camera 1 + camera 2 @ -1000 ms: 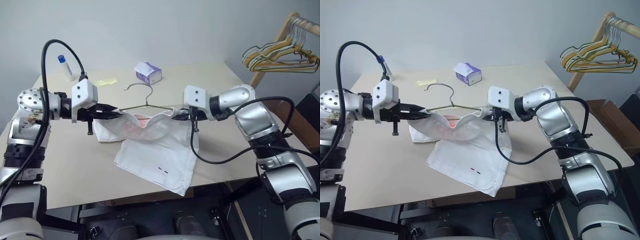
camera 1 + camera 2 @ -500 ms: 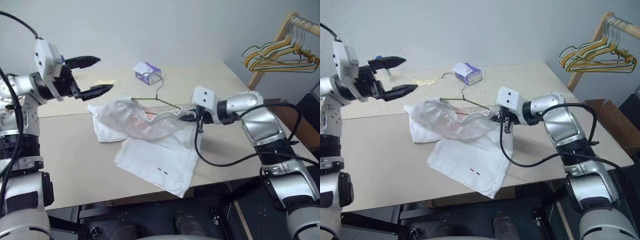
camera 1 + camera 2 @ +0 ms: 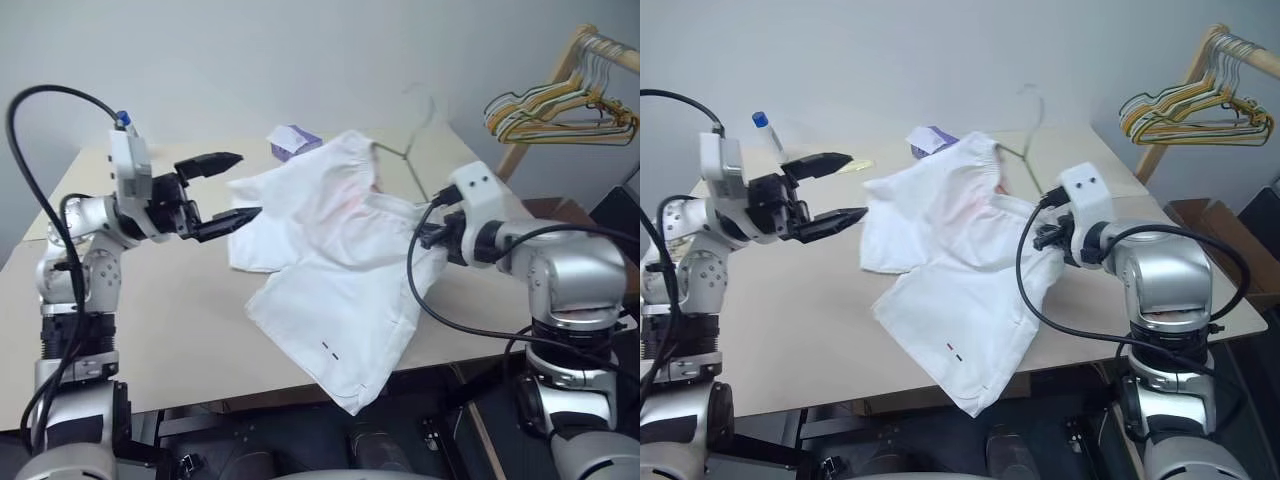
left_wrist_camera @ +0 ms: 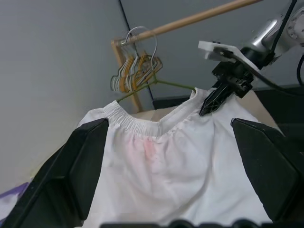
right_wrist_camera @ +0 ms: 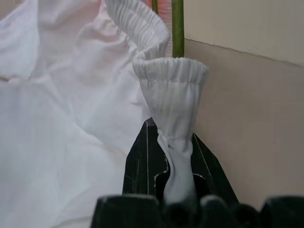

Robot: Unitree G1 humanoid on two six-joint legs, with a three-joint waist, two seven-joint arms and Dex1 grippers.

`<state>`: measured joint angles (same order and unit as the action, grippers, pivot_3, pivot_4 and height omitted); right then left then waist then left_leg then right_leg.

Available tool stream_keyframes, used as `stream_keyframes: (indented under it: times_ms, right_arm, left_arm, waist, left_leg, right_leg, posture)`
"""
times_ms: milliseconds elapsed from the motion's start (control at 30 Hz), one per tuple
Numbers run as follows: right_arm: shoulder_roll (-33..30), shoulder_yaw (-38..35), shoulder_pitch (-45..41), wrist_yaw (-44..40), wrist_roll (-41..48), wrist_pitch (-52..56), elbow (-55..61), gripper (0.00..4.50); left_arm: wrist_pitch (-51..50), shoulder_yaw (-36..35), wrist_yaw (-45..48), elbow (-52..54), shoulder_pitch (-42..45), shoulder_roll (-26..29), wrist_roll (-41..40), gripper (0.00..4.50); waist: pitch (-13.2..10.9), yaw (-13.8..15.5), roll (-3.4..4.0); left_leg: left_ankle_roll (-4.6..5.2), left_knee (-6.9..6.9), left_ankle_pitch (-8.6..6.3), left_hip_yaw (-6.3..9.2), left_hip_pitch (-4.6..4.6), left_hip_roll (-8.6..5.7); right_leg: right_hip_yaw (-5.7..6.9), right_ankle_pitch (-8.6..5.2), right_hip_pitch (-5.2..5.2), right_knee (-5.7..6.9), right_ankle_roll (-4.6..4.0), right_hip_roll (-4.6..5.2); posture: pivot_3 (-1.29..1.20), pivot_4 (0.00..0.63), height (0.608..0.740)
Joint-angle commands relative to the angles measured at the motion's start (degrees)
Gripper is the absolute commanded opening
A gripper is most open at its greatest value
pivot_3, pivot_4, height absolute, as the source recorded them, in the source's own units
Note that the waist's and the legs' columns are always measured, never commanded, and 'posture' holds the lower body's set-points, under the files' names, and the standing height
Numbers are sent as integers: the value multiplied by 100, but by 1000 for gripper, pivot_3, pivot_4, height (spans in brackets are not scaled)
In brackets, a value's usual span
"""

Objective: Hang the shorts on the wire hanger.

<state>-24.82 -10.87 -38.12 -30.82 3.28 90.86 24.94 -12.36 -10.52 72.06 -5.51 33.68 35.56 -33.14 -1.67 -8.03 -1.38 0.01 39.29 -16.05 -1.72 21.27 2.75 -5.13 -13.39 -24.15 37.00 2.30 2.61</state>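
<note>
Pinching the shorts point(image 3: 340, 260) by their waistband, your right claw point(image 3: 1048, 232) lifts them off the worktop point(image 3: 180, 320) with the wire hanger point(image 3: 405, 150) threaded through, while your left claw point(image 3: 232, 185) hovers released beside them.

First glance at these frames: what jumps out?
The white shorts, lifted off the table at the waistband by the shut right tool, with the wire hanger sticking up behind them. The left tool hangs open beside the shorts, gripping nothing. Coloured hangers hang on a wooden rack at far right.
</note>
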Motion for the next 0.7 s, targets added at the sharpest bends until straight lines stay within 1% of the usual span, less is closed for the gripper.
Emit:
stream_keyframes:
  times_ms: [33,200,333,433,500,567,700]
  right_arm:
    - [145,-1045,110,608,-239,164,491,0]
    - [26,-1373,418,1104,-256,164,556,0]
    - [118,-1586,300,1737,-608,164,375,0]
    - [142,-1743,6,2145,-941,164,125,0]
    - [190,-1881,-350,2512,-1352,164,-122,0]
    - [238,-1968,-737,2873,-1767,164,-368,0]
    - [295,-1880,-1265,3219,-2225,164,-707,0]
  left_arm:
    - [-104,75,-34,249,111,-73,-164,4453]
    - [-53,214,128,89,302,-139,-117,4453]
    - [-30,294,187,35,421,-137,-87,4453]
    - [-56,280,231,115,435,-125,-163,4453]
    - [-23,231,162,164,441,-176,-195,4453]
    - [-4,198,103,221,429,-214,-220,4453]
    - [-143,242,43,407,308,-174,-216,4453]
  waist:
    - [0,-78,0]
    - [0,-422,0]
    - [1,-749,3]
    - [1,-979,8]
    - [1,-1095,10]
    - [1,-1169,12]
    - [1,-1248,14]
  left_leg:
    - [0,0,0,1,2,0]
    - [1,-1,0,2,7,-1]
    - [1,-1,0,5,-2,-3]
    - [1,-8,-1,11,0,-3]
    - [1,-10,-1,19,0,-4]
    - [1,-12,-1,22,-2,-4]
    - [1,-22,0,23,-11,-4]
  right_leg:
    - [1,0,0,-1,0,0]
    - [-2,0,-1,-11,1,3]
    - [-13,-1,8,-3,3,3]
    - [-28,-2,12,-2,5,2]
    - [-37,-3,12,0,6,2]
    - [-40,-3,17,2,7,2]
    - [-43,-3,18,3,7,2]
  posture:
    - [-240,0,740]
    - [-270,0,740]
    - [-278,0,740]
    - [-278,0,740]
    - [-274,0,740]
    - [-270,0,740]
    - [-267,0,740]
